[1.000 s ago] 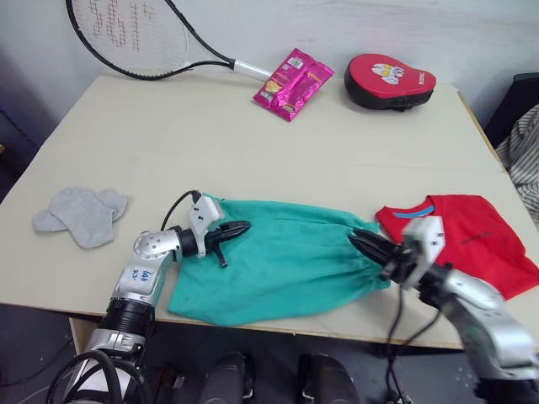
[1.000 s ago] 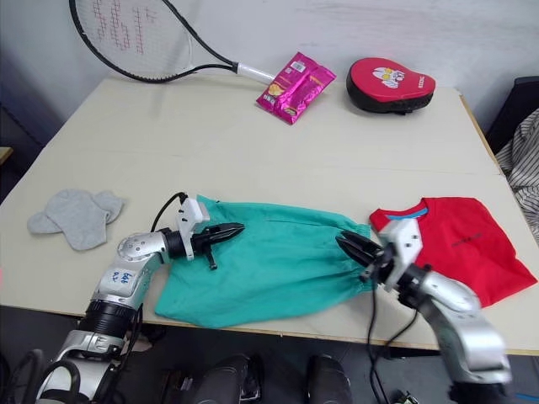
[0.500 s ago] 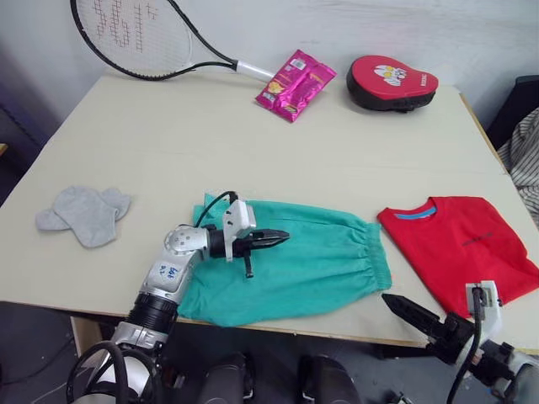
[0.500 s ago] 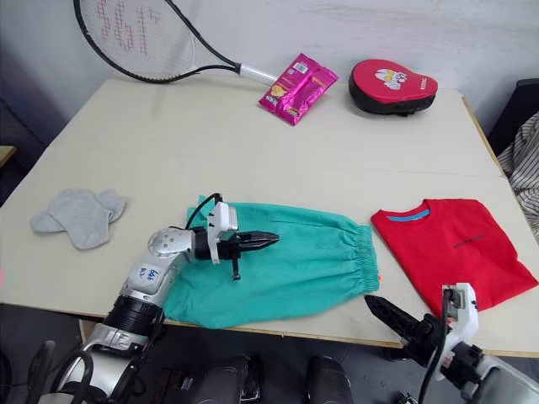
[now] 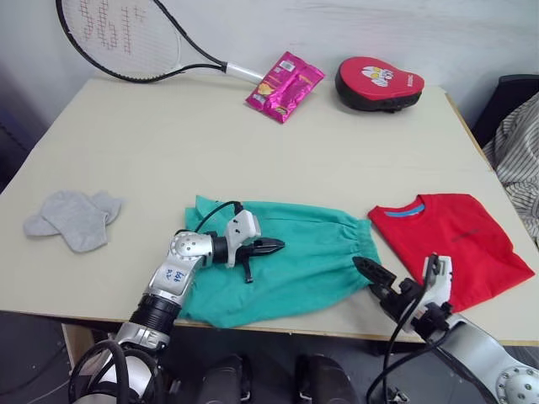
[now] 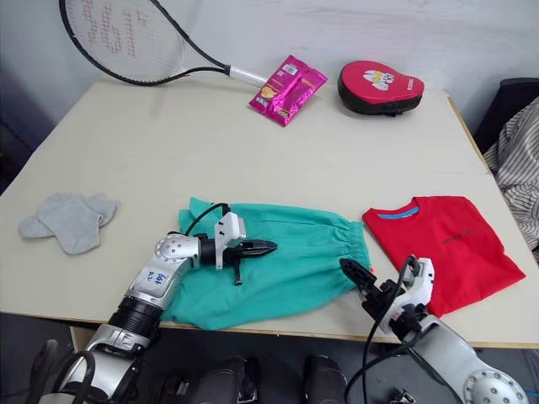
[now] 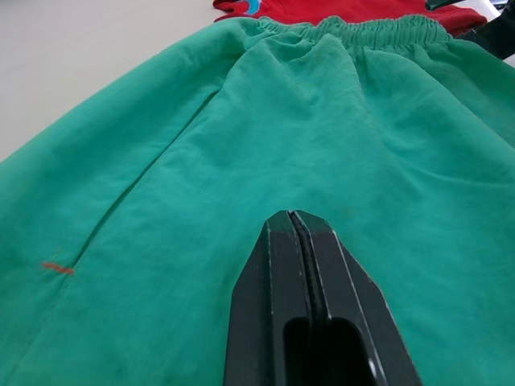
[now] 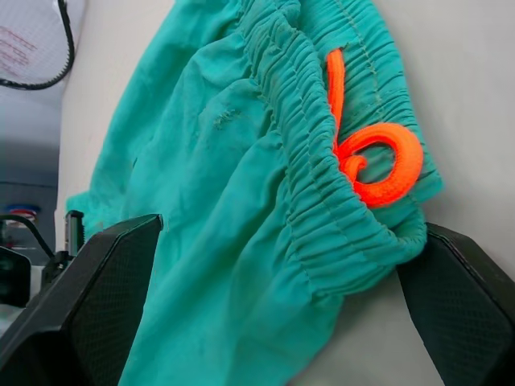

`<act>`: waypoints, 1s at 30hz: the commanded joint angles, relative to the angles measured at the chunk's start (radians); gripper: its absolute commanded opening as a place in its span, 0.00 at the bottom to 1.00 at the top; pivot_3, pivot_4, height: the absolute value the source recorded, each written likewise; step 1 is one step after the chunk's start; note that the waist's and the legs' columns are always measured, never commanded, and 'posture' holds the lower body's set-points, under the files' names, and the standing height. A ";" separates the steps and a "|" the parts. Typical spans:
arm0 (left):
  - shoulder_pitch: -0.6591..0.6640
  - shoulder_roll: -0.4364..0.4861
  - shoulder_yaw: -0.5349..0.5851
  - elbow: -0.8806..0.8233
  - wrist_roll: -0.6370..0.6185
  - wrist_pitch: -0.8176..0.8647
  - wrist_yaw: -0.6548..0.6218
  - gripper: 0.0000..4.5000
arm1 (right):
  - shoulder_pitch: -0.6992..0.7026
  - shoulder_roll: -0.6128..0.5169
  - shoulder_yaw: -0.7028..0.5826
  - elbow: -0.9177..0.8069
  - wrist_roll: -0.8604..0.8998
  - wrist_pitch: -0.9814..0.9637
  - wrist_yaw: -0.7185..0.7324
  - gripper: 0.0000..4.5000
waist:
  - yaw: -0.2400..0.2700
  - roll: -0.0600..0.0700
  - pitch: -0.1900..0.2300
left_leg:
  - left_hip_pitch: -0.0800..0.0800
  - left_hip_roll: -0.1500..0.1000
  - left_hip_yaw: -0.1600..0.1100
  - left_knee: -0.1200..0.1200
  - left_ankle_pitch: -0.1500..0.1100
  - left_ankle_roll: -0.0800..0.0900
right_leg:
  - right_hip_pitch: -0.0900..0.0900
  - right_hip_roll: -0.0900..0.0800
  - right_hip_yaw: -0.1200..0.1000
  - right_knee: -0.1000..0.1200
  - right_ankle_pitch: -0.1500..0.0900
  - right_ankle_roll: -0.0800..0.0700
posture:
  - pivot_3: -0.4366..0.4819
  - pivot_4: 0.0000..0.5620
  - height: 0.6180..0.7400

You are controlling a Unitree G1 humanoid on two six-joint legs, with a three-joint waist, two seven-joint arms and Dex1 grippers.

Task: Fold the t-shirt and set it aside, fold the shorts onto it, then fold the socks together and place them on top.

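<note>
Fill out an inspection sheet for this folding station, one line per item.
Surface: pale table, no spills seen.
T-shirt: folded red t-shirt lies at the right edge.
Shorts: teal shorts lie flat mid-table, waistband toward the shirt, not on it; orange drawstring shows at the waistband.
Socks: grey socks overlap at the left, unfolded.
Clutter: tennis racket, pink snack packet and red pad along the far side.
Grippers: left gripper shut, empty, over the shorts; right gripper open at the waistband's near corner.
Cables: black cable loops at the left wrist; another at the right arm.
Surroundings: striped cloth beyond the right edge.
</note>
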 commanded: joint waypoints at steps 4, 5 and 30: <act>0.011 0.009 -0.002 0.003 0.001 -0.008 -0.019 0.00 | -0.115 0.132 0.149 0.162 -0.228 0.004 0.044 0.99 | -0.022 -0.001 -0.001 | 0.001 0.004 0.000 -0.001 0.001 -0.005 | -0.001 0.005 0.001 0.000 -0.001 -0.003 | 0.48 0.27 1.00; 0.011 0.010 -0.002 0.004 0.000 -0.008 -0.021 0.00 | -0.129 0.147 0.150 0.180 -0.248 0.007 0.052 0.96 | -0.023 -0.001 -0.001 | 0.002 0.005 0.000 -0.001 0.001 -0.006 | -0.001 0.007 0.001 0.001 0.000 -0.005 | 0.48 0.27 1.00; -0.050 -0.017 0.076 -0.093 -0.024 0.144 0.142 0.00 | -0.385 0.084 0.126 -0.119 -1.000 -0.136 0.156 0.01 | 0.013 0.009 0.004 | -0.016 0.003 0.003 0.001 0.011 -0.007 | -0.020 0.009 0.002 0.013 -0.001 -0.007 | 0.48 0.27 1.00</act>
